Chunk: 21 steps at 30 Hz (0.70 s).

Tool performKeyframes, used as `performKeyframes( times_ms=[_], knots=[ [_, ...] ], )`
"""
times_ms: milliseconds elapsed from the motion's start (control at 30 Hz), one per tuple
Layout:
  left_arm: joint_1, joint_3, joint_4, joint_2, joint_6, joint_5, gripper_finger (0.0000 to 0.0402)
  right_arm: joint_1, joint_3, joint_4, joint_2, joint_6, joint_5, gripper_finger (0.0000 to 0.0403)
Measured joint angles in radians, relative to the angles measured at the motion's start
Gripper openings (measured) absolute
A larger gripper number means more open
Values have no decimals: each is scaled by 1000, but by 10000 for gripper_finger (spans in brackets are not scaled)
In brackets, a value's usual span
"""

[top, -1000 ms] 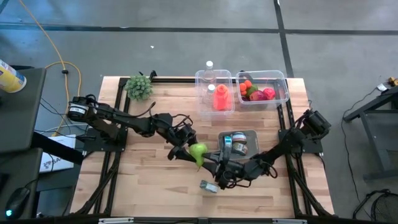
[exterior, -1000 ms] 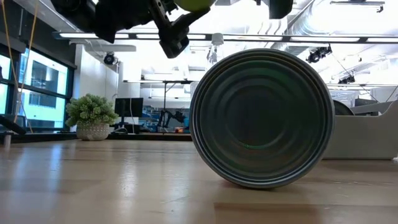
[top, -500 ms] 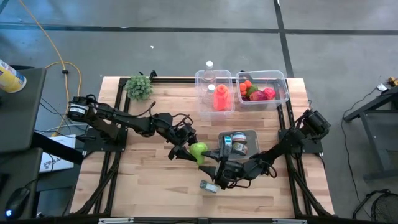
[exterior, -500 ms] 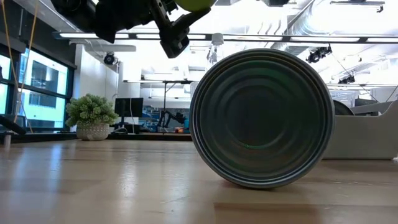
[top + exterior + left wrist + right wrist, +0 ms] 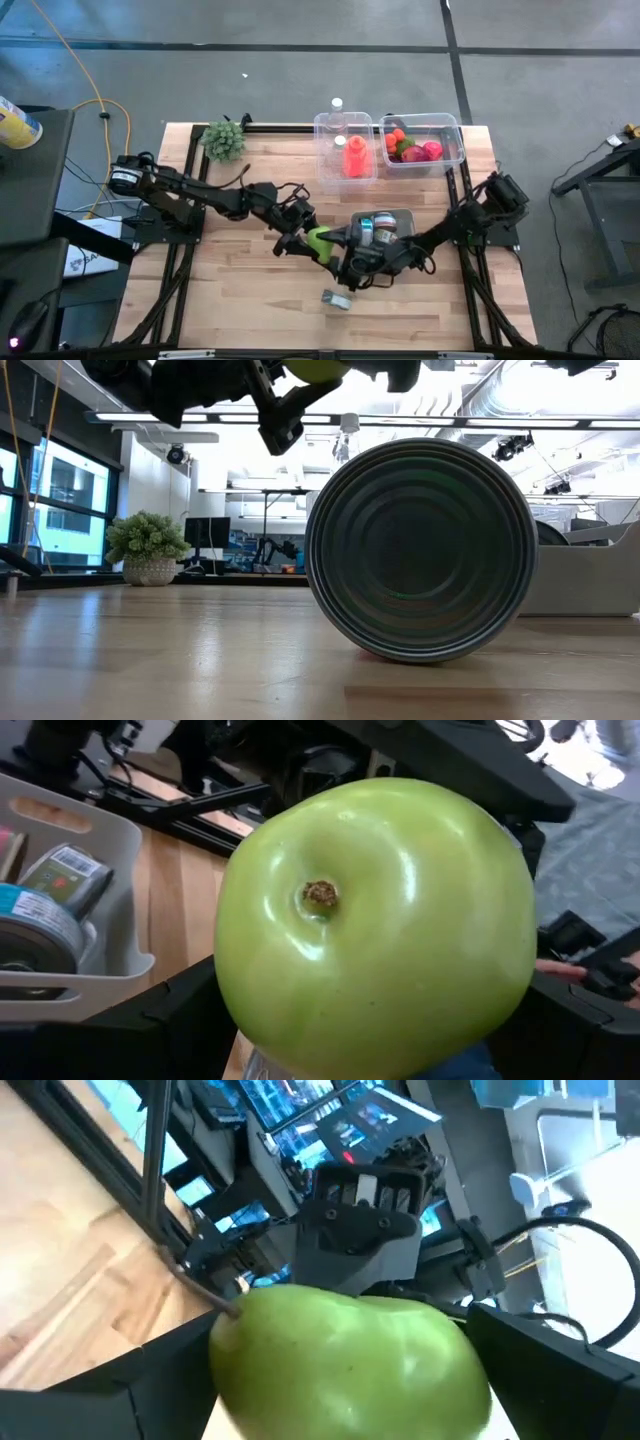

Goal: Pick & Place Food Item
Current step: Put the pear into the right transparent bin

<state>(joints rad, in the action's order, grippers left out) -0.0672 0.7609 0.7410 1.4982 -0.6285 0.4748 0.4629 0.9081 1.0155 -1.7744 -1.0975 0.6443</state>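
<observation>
Since the earlier frame the right gripper (image 5: 342, 262) has opened further at the smooth green pear (image 5: 318, 240), its jaws spread wide around the pear, which the left gripper (image 5: 312, 243) grips, both arms stretched inward mid-table.

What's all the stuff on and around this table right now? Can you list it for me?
Pear: one, green, held above the table's middle between the two tools.
Can: one, silver, on its side near the front edge.
Grey tray: one, holding cans, right of centre.
Clear bin with bottles: one, at the back.
Clear bin with fruit: one, back right; red and orange fruit.
Potted plant: one, green, back left.
Left tool: gripping the pear.
Right tool: open, its fingers either side of the pear.
</observation>
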Motion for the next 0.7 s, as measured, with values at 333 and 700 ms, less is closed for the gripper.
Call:
performKeyframes(
  times_ms=[333,700],
  knots=[
    [-32,0,2,0,7,-40,328,-12,0,4,0,181,1,384],
    [-28,-1,-6,0,-2,-44,328,-31,0,-66,1,198,67,325]
  ],
)
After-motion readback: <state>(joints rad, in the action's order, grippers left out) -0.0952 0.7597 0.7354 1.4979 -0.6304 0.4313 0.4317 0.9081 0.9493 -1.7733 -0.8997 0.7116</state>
